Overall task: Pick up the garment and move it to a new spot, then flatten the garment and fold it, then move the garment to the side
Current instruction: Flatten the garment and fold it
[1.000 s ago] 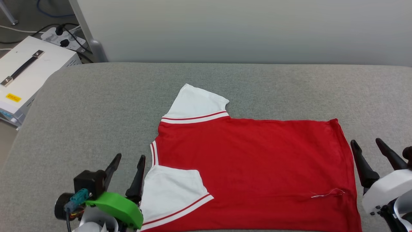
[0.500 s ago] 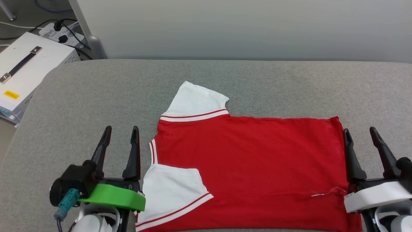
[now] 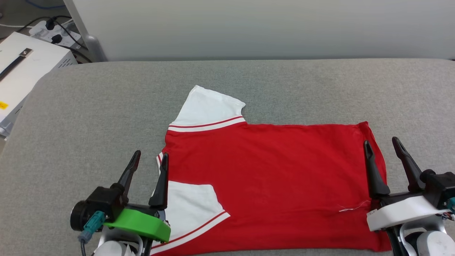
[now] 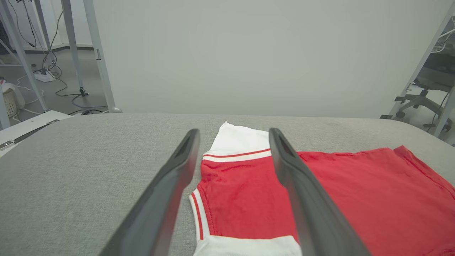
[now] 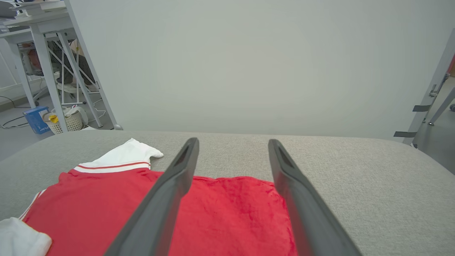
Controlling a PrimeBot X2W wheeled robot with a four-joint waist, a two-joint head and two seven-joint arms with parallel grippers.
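Head view: the garment (image 3: 277, 177) lies spread flat on a grey padded surface (image 3: 89, 117), plain red side up, from the middle of the pad toward its near edge.
Garment layout: the collar end points to the robot's left and the hem to its right; the red body is smooth, with light wrinkles near the hem.
Far sleeve (image 3: 209, 106): white, spread out away from the robot, with its striped trim where it joins the red.
Near sleeve (image 3: 188, 202): white, folded in over the red body, its striped trim running on a slant.
White thread (image 3: 350, 208): a loose strand lying on the red cloth close to the hem.
Left gripper (image 3: 151, 154): jaws spread wide and holding nothing, at the collar end; the outer finger is over bare grey pad, the inner one over the striped collar edge. Whether it touches the cloth I cannot tell.
Right gripper (image 3: 380, 141): jaws likewise spread wide and empty, at the hem end; one finger is over the red hem, the other over the pad just beside it.
Left wrist view: the collar trim and the far sleeve show between the two dark fingers (image 4: 167, 192).
Right wrist view: the hem's far corner sits between the fingers (image 5: 302, 213), with grey pad beyond it.
Surroundings: a white case (image 3: 21, 71) with a dark handle and a power strip (image 3: 46, 28) stand on the floor at the far left; a pale wall panel (image 3: 249, 28) rises behind the pad.
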